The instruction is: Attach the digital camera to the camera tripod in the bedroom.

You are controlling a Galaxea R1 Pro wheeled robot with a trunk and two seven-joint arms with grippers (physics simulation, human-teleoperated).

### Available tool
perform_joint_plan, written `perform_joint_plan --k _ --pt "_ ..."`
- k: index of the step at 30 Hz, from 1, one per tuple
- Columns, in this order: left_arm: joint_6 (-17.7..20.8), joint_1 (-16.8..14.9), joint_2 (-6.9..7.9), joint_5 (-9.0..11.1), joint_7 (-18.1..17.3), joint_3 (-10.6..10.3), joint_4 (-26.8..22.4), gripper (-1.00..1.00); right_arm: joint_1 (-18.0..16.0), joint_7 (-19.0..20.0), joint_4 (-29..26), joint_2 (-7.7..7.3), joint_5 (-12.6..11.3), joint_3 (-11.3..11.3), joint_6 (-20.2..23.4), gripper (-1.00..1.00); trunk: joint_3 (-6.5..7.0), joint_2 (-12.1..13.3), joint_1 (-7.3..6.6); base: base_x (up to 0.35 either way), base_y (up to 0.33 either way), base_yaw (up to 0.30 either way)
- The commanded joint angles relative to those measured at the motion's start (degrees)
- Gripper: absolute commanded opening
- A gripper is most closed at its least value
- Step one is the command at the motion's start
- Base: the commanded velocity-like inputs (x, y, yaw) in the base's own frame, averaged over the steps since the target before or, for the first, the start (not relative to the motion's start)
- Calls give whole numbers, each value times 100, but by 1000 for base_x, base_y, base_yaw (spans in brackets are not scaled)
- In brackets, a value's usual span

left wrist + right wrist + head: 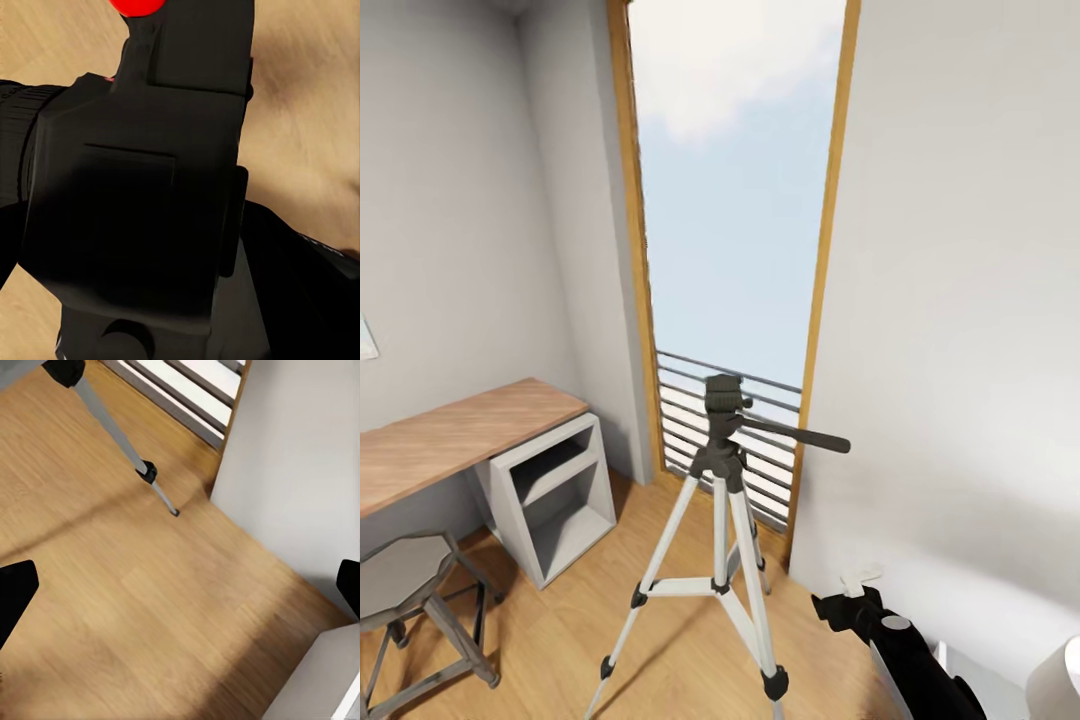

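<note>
You are facing the tall camera tripod [722,560] with three silver-white legs and black joints. It stands upright on the light wood plank floor [660,640], right in the middle in front of you. Its black head [724,396] sits on top, and a long black handle [795,434] sticks out from it to the right. Behind the tripod is a tall window [735,200] with a wood frame, full of pale blue sky, with grey rails [690,420] across its low part.

On your left is a wooden desk [450,440] against the grey wall, with a pale grey shelf box [550,495] under its far end. A grey eight-sided stool [405,580] on metal legs stands near the desk, at the near left.

In the left wrist view, the small chunky black digital camera [135,225] with its bright red dot [137,6] is very close up against your left gripper, with the wood floor behind it. You cannot tell if that gripper is closed on it, because its fingers are hidden.

Your right gripper [180,585] is wide open and holds nothing. Its two black fingertips [15,589] sit far apart over bare floor. One tripod leg [120,435] stands farther off, near the window rails.
</note>
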Motion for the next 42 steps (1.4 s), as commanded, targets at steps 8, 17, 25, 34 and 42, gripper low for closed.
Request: perform_joint_plan --k 8,17,25,34,42 --pt "-17 -5 8 37 10 -51 -1 -100 0 101 -78 17 98 57 99 100 -9 -8 1 -85 136 0" --pt "-18 -1 -4 41 10 -51 -7 -100 5 290 -252 17 61 -19 215 100 -9 -8 1 -39 0 0" --pt "-18 -1 -19 42 10 -46 -8 -100 6 33 -76 16 57 -32 -42 100 -9 -8 1 -226 52 0" --pt "-18 -1 -8 39 10 -47 -8 -100 6 2 -198 9 52 -17 -124 100 -9 -8 1 -42 14 0" --pt "-18 -1 -11 34 10 -50 -8 -100 6 8 -254 13 59 33 -127 100 -9 -8 1 -4 1 0"
